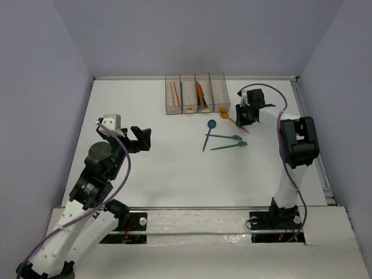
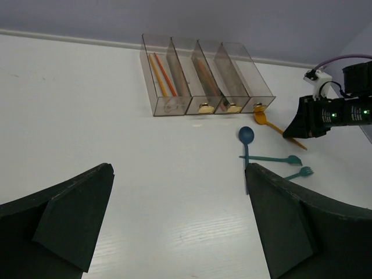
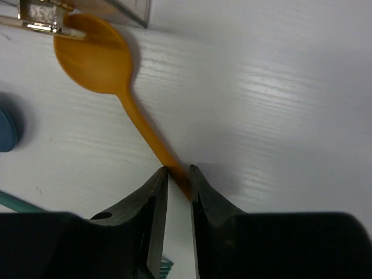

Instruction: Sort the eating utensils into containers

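pinching the orange spoon (image 3: pixel 96 55) by its handle down on the bench (image 1: pixel 145 174), the right claw (image 3: pixel 179 174) hides the handle's tail; the spoon's bowl lies just beside the containers' (image 1: pixel 195 93) front corner. a small tag (image 3: pixel 40 14) there is too blurred to read. the left claw (image 1: pixel 143 138) hangs spread wide, holding nothing, well off to the left.

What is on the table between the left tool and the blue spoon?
Nothing: in the top view only bare white table lies between the open left tool and the blue spoon.
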### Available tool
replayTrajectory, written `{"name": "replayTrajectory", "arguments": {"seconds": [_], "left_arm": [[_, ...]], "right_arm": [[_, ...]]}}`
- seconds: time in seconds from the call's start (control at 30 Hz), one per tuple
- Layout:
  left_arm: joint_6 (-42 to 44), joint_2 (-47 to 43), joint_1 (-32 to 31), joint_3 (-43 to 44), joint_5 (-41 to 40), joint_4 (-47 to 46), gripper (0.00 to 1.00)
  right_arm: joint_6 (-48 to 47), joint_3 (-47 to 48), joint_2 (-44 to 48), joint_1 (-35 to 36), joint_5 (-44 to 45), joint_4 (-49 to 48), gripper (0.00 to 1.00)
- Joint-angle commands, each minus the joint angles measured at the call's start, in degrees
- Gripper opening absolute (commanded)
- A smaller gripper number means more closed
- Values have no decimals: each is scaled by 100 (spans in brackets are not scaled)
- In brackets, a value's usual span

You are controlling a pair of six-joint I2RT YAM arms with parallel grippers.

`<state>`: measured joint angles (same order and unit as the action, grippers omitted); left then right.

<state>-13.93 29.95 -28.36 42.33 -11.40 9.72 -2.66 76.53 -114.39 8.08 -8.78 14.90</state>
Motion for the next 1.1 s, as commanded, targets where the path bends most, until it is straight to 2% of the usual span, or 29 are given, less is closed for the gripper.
{"name": "replayTrajectory", "arguments": {"seconds": [0.0, 0.1, 0.2, 0.33, 0.5, 0.63, 0.73, 1.07], "left_arm": [[75, 318, 103, 4, -108, -268, 99], [75, 493, 103, 4, -108, -286, 99], [75, 669, 155, 21, -134, -286, 99], [75, 810, 155, 21, -143, -286, 99], [93, 810, 155, 4, -108, -339, 99], [110, 740, 155, -5, -135, -374, 99], [110, 731, 155, -5, -65, -391, 99], [110, 608, 260, -5, -12, -409, 99]], "right_arm": [[213, -138, 206, 369, 216, 576, 19], [248, -244, 276, 492, 271, 567, 13], [546, -507, 522, 493, 279, 401, 0], [687, -674, 935, 493, 700, 321, 0], [881, -920, 1585, 493, 816, 93, 0], [925, -1192, 2120, 493, 790, -214, 0], [1003, -1281, 2411, 493, 449, -653, 0], [1425, -385, 1666, 977, 262, -1410, 0]]}}
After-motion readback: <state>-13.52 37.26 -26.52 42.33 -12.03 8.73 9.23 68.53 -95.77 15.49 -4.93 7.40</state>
